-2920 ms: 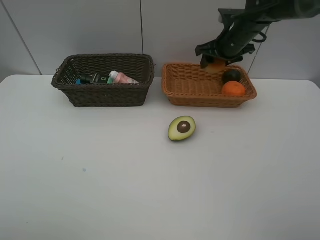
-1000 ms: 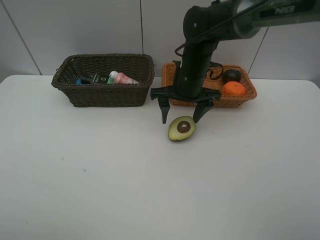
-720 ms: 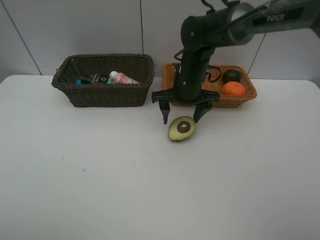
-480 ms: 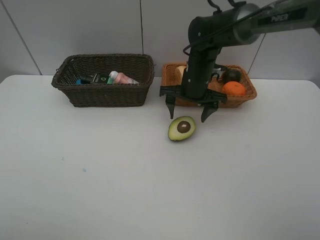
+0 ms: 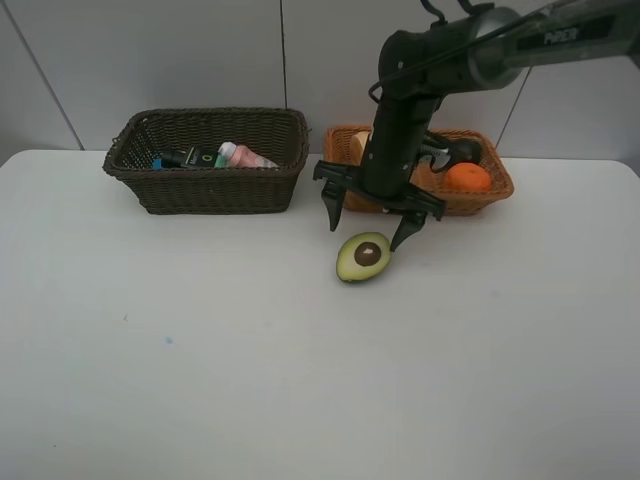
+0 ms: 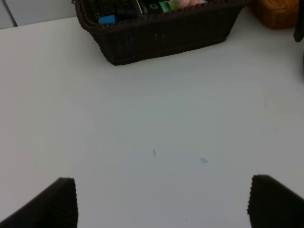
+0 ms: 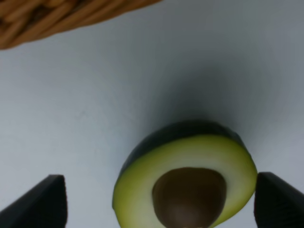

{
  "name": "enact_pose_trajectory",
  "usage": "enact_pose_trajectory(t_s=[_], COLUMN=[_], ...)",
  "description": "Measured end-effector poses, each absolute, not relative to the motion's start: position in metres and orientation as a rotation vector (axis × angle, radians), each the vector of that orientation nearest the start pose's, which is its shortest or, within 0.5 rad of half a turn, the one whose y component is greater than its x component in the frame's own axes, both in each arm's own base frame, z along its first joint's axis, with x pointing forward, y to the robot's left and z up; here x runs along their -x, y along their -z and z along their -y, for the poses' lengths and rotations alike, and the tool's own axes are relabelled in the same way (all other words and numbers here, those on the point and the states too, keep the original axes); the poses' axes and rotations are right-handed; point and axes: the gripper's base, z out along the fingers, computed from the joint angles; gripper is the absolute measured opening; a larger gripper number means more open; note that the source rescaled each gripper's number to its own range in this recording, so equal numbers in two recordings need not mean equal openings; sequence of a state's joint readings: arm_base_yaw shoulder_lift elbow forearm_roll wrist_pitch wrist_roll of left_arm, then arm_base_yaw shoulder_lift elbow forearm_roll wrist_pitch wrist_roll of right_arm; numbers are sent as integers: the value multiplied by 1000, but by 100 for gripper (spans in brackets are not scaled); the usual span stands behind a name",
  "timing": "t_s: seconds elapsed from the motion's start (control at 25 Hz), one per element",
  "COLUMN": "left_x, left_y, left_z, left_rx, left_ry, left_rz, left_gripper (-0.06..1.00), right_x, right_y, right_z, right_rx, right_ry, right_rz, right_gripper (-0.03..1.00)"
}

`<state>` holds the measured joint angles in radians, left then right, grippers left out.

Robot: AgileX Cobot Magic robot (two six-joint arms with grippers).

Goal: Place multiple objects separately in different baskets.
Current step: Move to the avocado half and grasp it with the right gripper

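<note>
The avocado half (image 5: 363, 257) lies cut side up on the white table in front of the light tan basket (image 5: 352, 172); it fills the right wrist view (image 7: 185, 175). My right gripper (image 5: 368, 223) is open just above and behind the avocado, one finger on each side. The tan basket holds the orange (image 5: 467, 177), the dark mangosteen (image 5: 466, 151) and a peach (image 5: 361, 141) partly hidden by my arm. The dark brown basket (image 5: 205, 186) holds the green pump bottle (image 5: 190, 157), pink bottle (image 5: 245, 156) and blue eraser (image 6: 107, 19). My left gripper (image 6: 161, 202) is open over bare table.
A white wall stands right behind both baskets. The two baskets sit side by side at the back of the table with a narrow gap between them. The tan basket's corner (image 6: 275, 8) shows in the left wrist view.
My right gripper left the tan basket, came down in front of it, open, and shifted about above the avocado; it is now turned with its fingers straddling the fruit. The avocado has not moved.
</note>
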<state>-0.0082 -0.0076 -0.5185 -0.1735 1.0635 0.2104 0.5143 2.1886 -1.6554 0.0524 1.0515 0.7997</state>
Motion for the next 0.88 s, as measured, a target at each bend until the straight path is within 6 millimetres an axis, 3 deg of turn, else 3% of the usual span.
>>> enact_pose_trajectory(t_s=[0.36, 0.64, 0.88], left_x=[9, 9, 9], left_y=[-283, -283, -283], left_z=[14, 14, 14], left_rx=[-230, -230, -230], left_ry=[78, 78, 78], left_rz=[-1997, -1997, -1997], left_gripper=[88, 88, 88], right_x=[-371, -374, -376], right_y=[-137, -131, -131], right_z=[-211, -217, -218], right_rx=[-492, -518, -519], right_ry=[-20, -162, -182], right_rz=[-3098, -3029, -3015], right_gripper=[100, 100, 100])
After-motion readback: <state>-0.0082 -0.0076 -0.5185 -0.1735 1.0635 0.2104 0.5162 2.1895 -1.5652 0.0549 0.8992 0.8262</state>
